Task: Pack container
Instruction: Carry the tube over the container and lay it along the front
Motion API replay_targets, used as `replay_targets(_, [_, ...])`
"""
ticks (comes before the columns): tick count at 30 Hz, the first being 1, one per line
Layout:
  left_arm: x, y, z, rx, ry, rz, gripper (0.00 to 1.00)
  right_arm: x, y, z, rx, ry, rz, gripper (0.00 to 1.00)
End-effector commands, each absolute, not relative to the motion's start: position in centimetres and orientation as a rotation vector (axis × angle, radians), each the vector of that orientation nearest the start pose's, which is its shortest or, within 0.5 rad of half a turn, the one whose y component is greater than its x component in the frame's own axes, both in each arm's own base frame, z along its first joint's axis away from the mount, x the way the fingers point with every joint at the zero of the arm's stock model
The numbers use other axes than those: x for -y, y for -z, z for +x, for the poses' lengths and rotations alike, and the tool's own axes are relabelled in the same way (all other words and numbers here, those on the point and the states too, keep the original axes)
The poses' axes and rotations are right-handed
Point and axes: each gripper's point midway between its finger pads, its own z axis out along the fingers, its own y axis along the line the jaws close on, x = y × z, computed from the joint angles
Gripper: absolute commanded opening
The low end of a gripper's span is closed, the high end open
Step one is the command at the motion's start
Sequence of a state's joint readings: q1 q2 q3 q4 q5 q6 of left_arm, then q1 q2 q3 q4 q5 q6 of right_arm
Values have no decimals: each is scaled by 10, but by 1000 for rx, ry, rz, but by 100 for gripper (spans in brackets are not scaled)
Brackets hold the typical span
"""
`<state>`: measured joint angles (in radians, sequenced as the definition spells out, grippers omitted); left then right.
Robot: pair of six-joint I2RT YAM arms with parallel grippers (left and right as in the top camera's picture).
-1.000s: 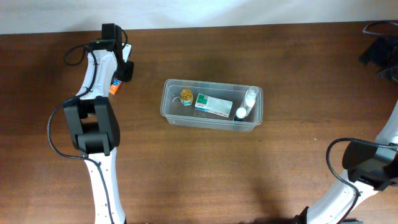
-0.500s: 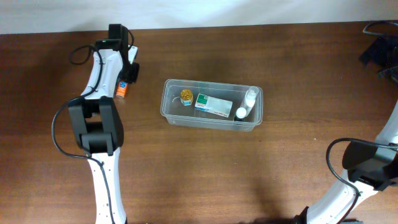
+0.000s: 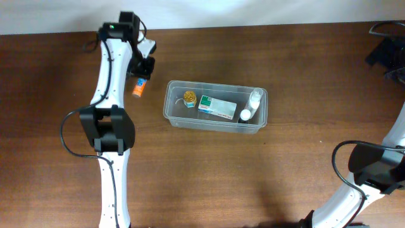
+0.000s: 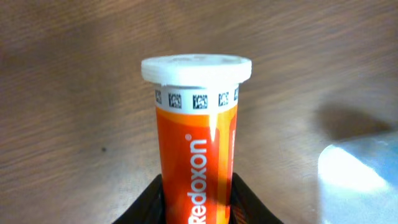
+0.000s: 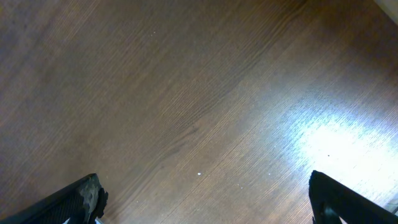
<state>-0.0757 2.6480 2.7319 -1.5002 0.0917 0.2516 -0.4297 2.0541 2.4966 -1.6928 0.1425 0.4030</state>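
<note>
Left jaws clenched on orange cylindrical Redoxon tube with white cap (image 4: 196, 143), near clear rectangular plastic container (image 3: 215, 126), brown wooden tabletop (image 3: 253, 177), right jaws spread wide.

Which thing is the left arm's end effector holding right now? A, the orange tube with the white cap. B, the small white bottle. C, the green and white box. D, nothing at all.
A: the left wrist view shows the orange tube gripped at its lower end by the left end effector, with its white cap tilted toward the camera.
</note>
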Motion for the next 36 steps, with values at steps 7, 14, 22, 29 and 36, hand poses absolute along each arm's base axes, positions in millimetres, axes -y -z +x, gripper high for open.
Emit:
replay_targets(7, [79, -157, 515, -2761, 297, 617, 19, 197, -286, 362, -2537, 230, 1159, 98])
replay_targets(14, [102, -202, 508, -2646, 315, 668, 19, 197, -286, 362, -2536, 230, 1159, 98])
replay_targets(22, [137, -270, 481, -2505, 304, 721, 19, 197, -286, 362, -2536, 230, 1159, 98])
replay_targets(29, [173, -289, 456, -2473, 233, 802, 19, 197, -286, 362, -2537, 230, 1159, 98])
replay_targets(36, [191, -244, 425, -2632, 71, 977, 19, 197, -286, 362, -2537, 230, 1159, 98])
